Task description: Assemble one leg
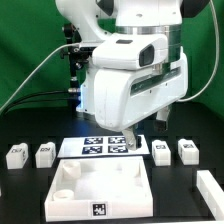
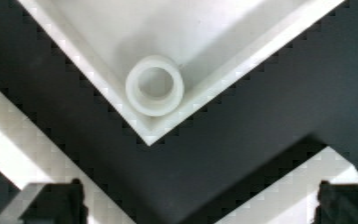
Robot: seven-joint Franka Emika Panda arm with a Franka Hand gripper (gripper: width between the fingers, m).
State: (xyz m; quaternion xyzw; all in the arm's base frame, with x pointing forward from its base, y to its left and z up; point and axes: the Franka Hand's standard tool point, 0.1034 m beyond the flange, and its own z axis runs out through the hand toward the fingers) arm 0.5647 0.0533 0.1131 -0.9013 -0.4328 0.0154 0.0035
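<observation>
Several legs, small white blocks with black-and-white tags, lie on the black table: two at the exterior view's left and two at its right. The large white square panel lies in front. My gripper hangs over the table, by the panel's near right corner. In the wrist view the gripper is open and empty, its dark fingers far apart. Ahead of them is a panel corner with a round socket.
The arm's big white body fills the middle of the exterior view and hides the table behind it. Cables hang at the back left. A white bar runs just below the panel.
</observation>
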